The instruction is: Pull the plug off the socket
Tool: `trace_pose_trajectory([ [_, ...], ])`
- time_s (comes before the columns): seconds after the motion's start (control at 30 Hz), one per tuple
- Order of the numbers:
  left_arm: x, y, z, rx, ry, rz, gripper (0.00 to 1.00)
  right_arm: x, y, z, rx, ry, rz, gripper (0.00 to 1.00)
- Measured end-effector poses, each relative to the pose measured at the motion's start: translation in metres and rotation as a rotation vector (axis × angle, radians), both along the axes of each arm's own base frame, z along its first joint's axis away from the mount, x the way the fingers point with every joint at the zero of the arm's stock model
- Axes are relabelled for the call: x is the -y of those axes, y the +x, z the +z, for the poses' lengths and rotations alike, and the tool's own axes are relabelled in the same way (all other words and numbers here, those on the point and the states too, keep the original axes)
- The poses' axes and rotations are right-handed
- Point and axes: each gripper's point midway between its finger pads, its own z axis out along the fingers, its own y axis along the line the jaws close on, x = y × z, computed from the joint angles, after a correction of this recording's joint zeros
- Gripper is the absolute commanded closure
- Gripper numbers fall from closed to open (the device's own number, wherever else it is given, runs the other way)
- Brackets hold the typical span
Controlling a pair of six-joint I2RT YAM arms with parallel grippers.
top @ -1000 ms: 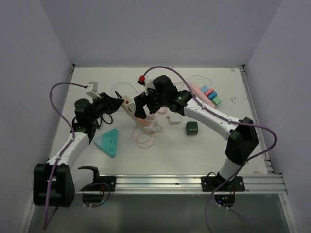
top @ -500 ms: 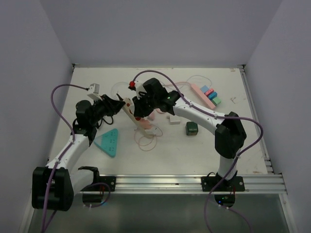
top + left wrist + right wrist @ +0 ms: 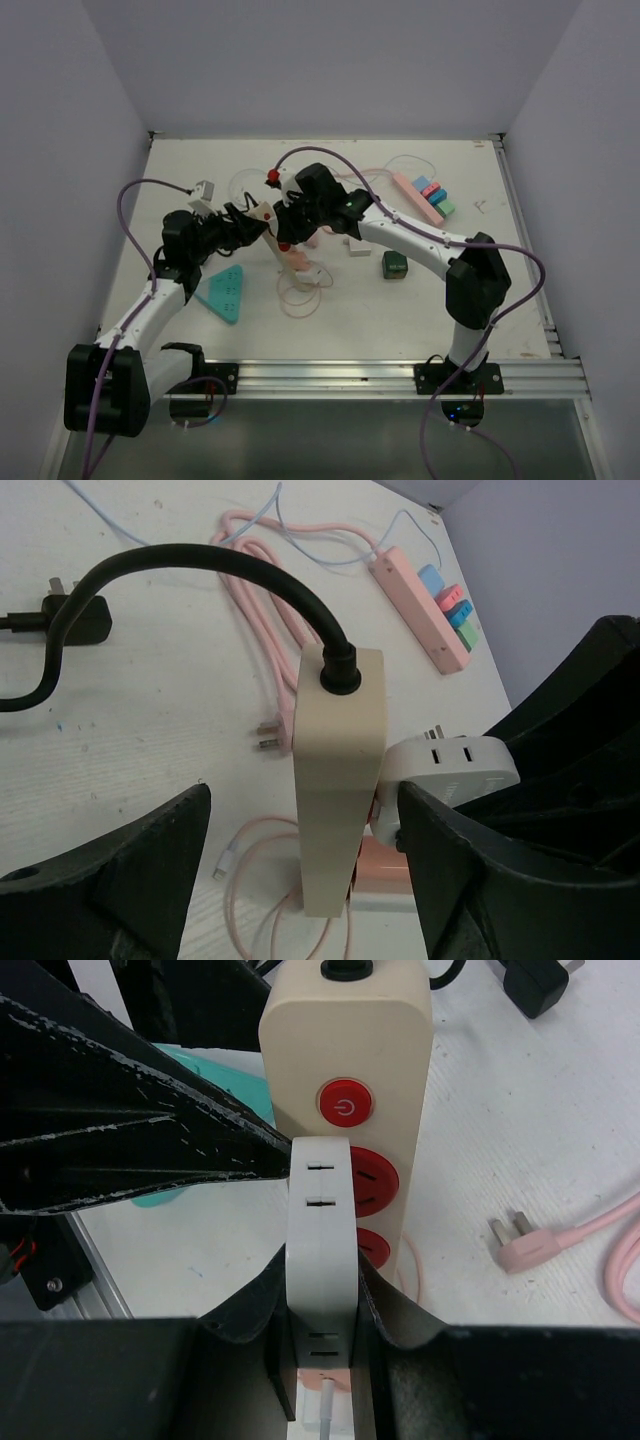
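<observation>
**A:** Where does the plug sit?

**B:** The white plug (image 3: 320, 1230) stands edge-on against the red-socket face of the cream power strip (image 3: 345, 1020), just below the red button (image 3: 345, 1105). I cannot tell whether its pins are seated.

**A:** What holds it?

**B:** The right tool (image 3: 320, 1305) is clamped on it, with one dark finger pressed to each flat side.

**A:** And the other arm?

**B:** The left tool (image 3: 300, 870) straddles the strip with its jaws spread wide. One finger (image 3: 110, 870) stands apart from the strip and the other sits just beside the plug.

**A:** How much room is there?

**B:** From above, the strip lies near the middle of the surface (image 3: 350, 325), well apart from every edge. A black cable (image 3: 200, 556) arcs out of its far end. A loose pink plug (image 3: 522, 1247) lies near one side, a teal triangle (image 3: 224, 293) is beside the left arm, and a green cube (image 3: 394, 264) is under the right arm. The near right part of the surface is bare.
</observation>
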Motion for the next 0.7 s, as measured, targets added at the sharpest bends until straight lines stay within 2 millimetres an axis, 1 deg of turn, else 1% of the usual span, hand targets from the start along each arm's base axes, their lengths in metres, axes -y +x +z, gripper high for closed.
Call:
trace_pose_trajectory([
  [0.07,0.001,-0.002,-0.004,-0.011,0.000,-0.002,0.24,0.001,-0.001,0.000,-0.001,0.000,0.000,1.00],
  [0.3,0.002,-0.001,-0.003,-0.008,-0.009,0.001,0.26,0.006,-0.008,0.000,-0.006,-0.001,0.002,1.00],
  [0.53,0.005,0.002,0.012,0.045,-0.032,-0.007,0.24,0.002,-0.029,-0.001,-0.011,0.011,0.044,1.00],
  [0.63,0.006,0.002,0.014,0.049,-0.040,-0.013,0.28,0.002,-0.036,-0.002,-0.026,0.012,0.052,1.00],
  [0.7,0.008,0.002,0.013,0.047,-0.041,-0.016,0.33,0.003,-0.038,-0.002,-0.031,0.014,0.054,1.00],
])
